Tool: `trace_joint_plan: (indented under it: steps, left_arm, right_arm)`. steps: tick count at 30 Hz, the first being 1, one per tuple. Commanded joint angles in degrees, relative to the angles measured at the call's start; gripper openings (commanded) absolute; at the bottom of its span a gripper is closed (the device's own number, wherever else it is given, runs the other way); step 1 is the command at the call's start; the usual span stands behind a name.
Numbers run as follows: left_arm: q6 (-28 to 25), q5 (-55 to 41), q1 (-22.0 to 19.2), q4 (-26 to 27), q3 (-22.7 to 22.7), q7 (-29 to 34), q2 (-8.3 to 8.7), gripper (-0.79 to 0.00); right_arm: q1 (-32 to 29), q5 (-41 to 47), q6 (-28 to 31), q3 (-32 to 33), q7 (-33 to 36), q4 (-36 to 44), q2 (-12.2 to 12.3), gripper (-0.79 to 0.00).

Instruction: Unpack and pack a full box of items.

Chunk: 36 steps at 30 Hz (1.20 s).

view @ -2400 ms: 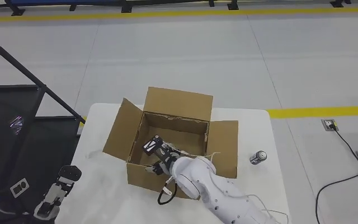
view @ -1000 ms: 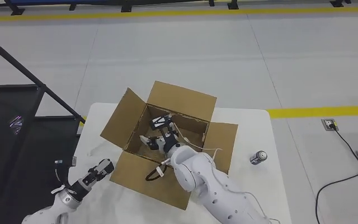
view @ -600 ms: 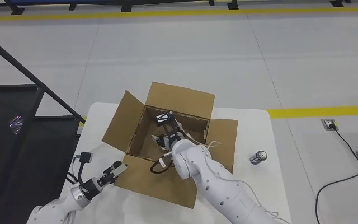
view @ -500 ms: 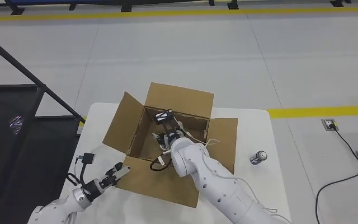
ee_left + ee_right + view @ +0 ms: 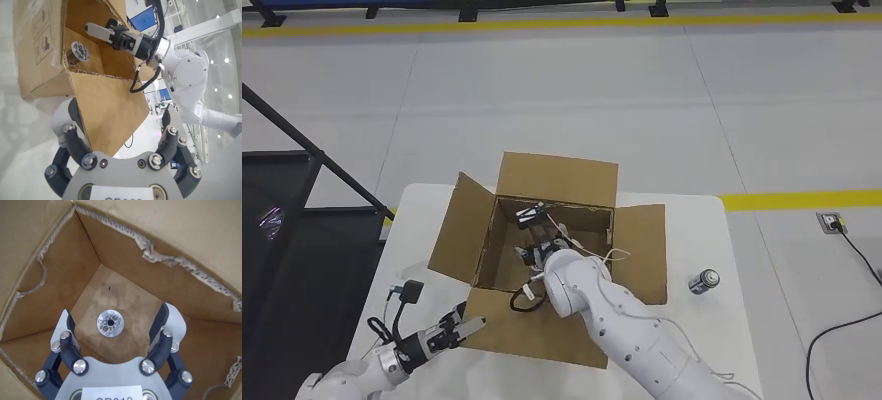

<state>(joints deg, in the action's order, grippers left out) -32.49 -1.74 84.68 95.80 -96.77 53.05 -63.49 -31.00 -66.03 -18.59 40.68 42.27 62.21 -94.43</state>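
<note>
Right wrist view: right gripper (image 5: 115,310), jaws released, hangs above a can (image 5: 110,323) upright mid-floor in the box (image 5: 56,285); unpacking it likely needs a straight descent and clench, with the left gripper (image 5: 121,106) likewise released.

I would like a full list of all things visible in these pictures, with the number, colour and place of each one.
cardboard box: 1, brown, on the table, flaps open
can in the box: 1, silver end up, standing on the box floor
can on the table: 1, silver and dark, beside the box, apart from it
table: 1, white, under the box
floor lines: 2, yellow, beyond the table
cable: 1, black, on the floor
left gripper: 1, black and grey, open, the box's near flap between its fingers
right gripper: 1, black and grey, open, inside the box above the can
</note>
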Motion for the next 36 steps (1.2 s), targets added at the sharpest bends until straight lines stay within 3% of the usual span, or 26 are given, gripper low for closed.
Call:
trace_joint_plan:
  steps: [1, 10, 21, 22, 23, 25, 29, 31, 36]
  left_arm:
    - [-0.2, 0.1, 0.3, -0.1, -0.1, 0.0, 0.16, 0.000]
    - [-3.8, -4.8, 3.6, -2.8, -4.6, -4.4, 0.75, 0.000]
    - [-7.9, -8.6, 6.5, -3.5, -7.1, -8.3, 1.11, 0.000]
    - [-8.1, -8.8, 6.6, -3.6, -7.2, -8.7, 1.12, 0.000]
    - [-8.2, -8.9, 6.7, -3.8, -7.2, -8.8, 1.16, 0.000]
    - [-8.3, -9.2, 6.7, -4.1, -7.3, -9.1, 1.23, 0.000]
    - [-8.5, -9.6, 6.4, -4.8, -7.4, -9.2, 1.40, 0.000]
    - [-8.4, -9.8, 6.3, -5.0, -7.4, -9.1, 1.50, 0.000]
    - [-8.1, -9.9, 5.9, -5.2, -7.4, -9.1, 1.72, 0.000]
  right_arm:
    - [1.1, -0.1, -0.4, -1.1, 2.1, -2.1, -0.8, 0.000]
    - [6.6, 1.8, -2.0, -5.7, 8.4, -13.0, -5.6, 0.000]
    - [11.2, 7.7, -0.4, -6.5, 3.0, -29.5, -11.2, 0.000]
    - [11.4, 8.4, 0.0, -6.4, 2.4, -30.7, -11.6, -0.135]
    - [11.7, 9.2, 0.3, -6.1, 1.6, -31.8, -12.0, -0.326]
    - [12.2, 10.3, 1.2, -5.8, 0.4, -33.8, -12.7, -0.486]
    - [13.2, 11.9, 2.9, -5.2, -1.0, -37.0, -13.8, -0.733]
    - [13.6, 12.7, 3.6, -4.9, -1.9, -38.0, -14.2, -0.785]
    - [14.0, 13.3, 4.8, -4.2, -4.6, -37.5, -14.9, -0.785]
